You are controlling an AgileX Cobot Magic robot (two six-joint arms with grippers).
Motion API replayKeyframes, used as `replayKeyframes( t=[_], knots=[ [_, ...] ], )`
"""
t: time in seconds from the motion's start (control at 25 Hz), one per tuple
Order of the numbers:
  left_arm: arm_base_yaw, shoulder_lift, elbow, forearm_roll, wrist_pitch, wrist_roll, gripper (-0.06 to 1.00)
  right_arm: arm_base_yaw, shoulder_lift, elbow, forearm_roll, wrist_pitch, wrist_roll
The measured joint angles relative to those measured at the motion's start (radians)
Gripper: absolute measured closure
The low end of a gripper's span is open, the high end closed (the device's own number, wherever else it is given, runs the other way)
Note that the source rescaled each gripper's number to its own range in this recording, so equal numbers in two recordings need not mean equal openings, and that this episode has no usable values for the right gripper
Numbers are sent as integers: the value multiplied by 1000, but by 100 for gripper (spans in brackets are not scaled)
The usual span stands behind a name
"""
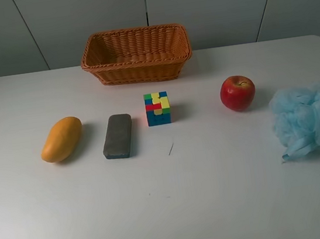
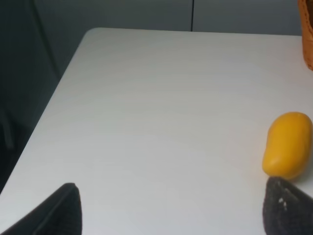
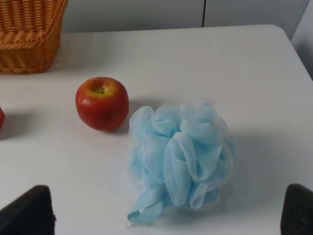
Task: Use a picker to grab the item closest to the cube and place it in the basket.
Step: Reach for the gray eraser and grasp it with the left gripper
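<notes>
A multicoloured cube (image 1: 157, 108) stands mid-table in the exterior high view. A grey eraser block (image 1: 118, 135) lies just left of it, the closest item. A wicker basket (image 1: 137, 69) stands empty behind the cube. Neither arm shows in the exterior high view. In the left wrist view my left gripper (image 2: 171, 210) is open and empty, with its dark fingertips (image 2: 54, 213) wide apart above bare table near the mango (image 2: 287, 145). In the right wrist view my right gripper (image 3: 161, 213) is open and empty, just in front of the blue bath sponge (image 3: 181, 156).
A yellow mango (image 1: 61, 139) lies left of the eraser. A red apple (image 1: 237, 93) sits right of the cube, and a blue mesh bath sponge (image 1: 308, 119) lies near the right edge. The apple (image 3: 102, 103) and basket corner (image 3: 29, 39) show in the right wrist view.
</notes>
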Motion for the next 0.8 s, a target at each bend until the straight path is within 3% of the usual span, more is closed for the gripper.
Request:
replayKeyframes(
  t=[0.64, 0.8],
  knots=[
    [0, 1, 31, -16, -17, 0, 2, 0, 0, 0, 0, 0, 0],
    [0, 0, -22, -55, -78, -2, 2, 0, 0, 0, 0, 0, 0]
  ],
)
